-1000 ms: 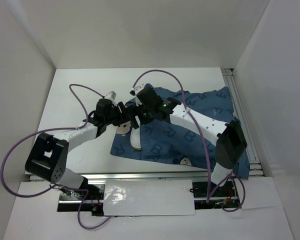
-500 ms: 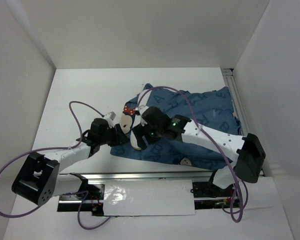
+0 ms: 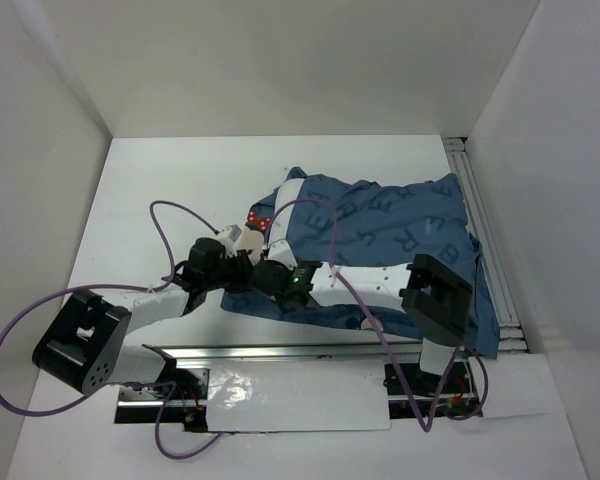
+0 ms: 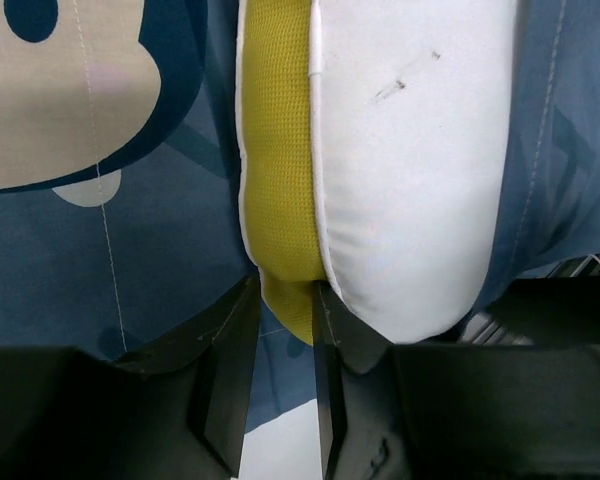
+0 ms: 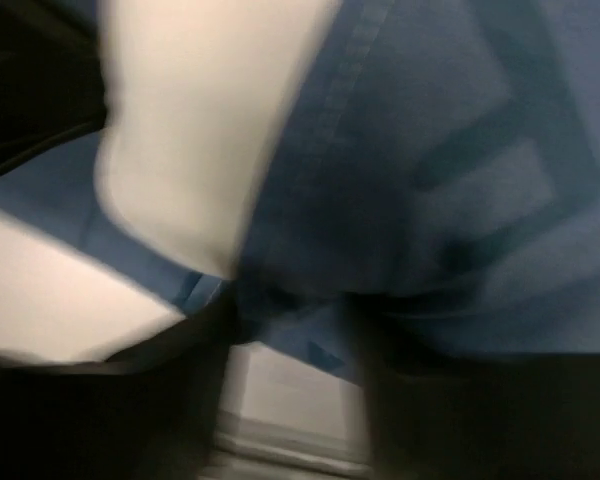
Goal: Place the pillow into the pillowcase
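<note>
**Pillow end at the pillowcase mouth, both grippers close in**

White table (image 3: 160,170) lies under the pillowcase (image 3: 400,225). The case is spread out and rumpled, dark blue with darker blue letters and a cartoon face.

Pillow (image 4: 410,180): its white end and yellow trim (image 4: 275,150) show at the pillowcase's left opening. The rest is hidden by blue cloth.

Left gripper (image 4: 277,385) is at that opening. Its jaws are narrow, one finger on each side of the trim's tip, closing on it.

Right gripper (image 5: 295,380) is just beside, at the pillowcase's near-left edge. Blue cloth is bunched at its fingers, but the view is blurred and I cannot tell whether it grips.
</note>
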Motion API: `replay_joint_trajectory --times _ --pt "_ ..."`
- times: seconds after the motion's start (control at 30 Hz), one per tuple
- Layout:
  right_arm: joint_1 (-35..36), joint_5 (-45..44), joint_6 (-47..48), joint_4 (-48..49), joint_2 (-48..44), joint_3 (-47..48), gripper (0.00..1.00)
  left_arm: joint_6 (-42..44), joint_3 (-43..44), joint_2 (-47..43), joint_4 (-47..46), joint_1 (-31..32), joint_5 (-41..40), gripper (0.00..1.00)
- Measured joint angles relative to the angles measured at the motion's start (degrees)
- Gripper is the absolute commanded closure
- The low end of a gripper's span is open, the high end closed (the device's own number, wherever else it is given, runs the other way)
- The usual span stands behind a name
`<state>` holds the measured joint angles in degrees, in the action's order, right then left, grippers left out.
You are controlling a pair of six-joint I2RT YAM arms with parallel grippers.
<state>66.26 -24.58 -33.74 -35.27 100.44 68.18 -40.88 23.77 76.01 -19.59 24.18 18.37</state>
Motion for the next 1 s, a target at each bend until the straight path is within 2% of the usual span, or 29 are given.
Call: replay_joint_trajectory --times 0.07,0.13,0.23,0.37,0.4,0.5,0.83,0.87,0.9,1.0 --pt "0.4 -4.8 -4.8 -1.3 1.3 0.1 0.87 0.0 0.0 0.0 -0.2 0.0 0.0 0.62" --pt "0.9 -6.8 -7.3 -1.9 2.0 0.3 0.92 0.0 0.0 0.0 -0.3 0.1 0.0 0.62" --pt "1.7 -8.0 -9.2 -3.3 2.0 1.4 0.92 0.0 0.0 0.0 -1.1 0.6 0.0 0.63" --pt "2.6 -6.1 -6.3 -4.6 1.2 2.2 0.92 0.0 0.0 0.1 -2.2 1.6 0.0 0.67" --pt "2.6 -4.9 -4.9 -4.7 0.9 2.3 0.94 0.0 0.0 0.3 -2.6 1.9 0.0 0.72" --pt "2.5 -0.9 -0.6 -5.0 -1.2 2.3 1.00 0.0 0.1 2.2 -4.6 3.0 0.5 0.77" --pt "2.5 5.0 7.8 -5.4 -5.2 2.3 1.00 -0.8 1.9 6.1 -6.8 5.3 2.4 0.80" --pt "2.4 5.1 8.1 -5.5 -5.5 2.3 0.99 -1.2 2.1 6.4 -7.0 5.5 2.4 0.80" --pt "2.4 5.2 8.2 -5.7 -5.8 2.3 0.94 -1.3 2.3 6.6 -7.1 5.6 2.4 0.81" --pt "2.3 5.9 8.9 -6.3 -6.9 2.3 0.94 -1.6 2.8 7.3 -7.6 6.0 2.6 0.81"
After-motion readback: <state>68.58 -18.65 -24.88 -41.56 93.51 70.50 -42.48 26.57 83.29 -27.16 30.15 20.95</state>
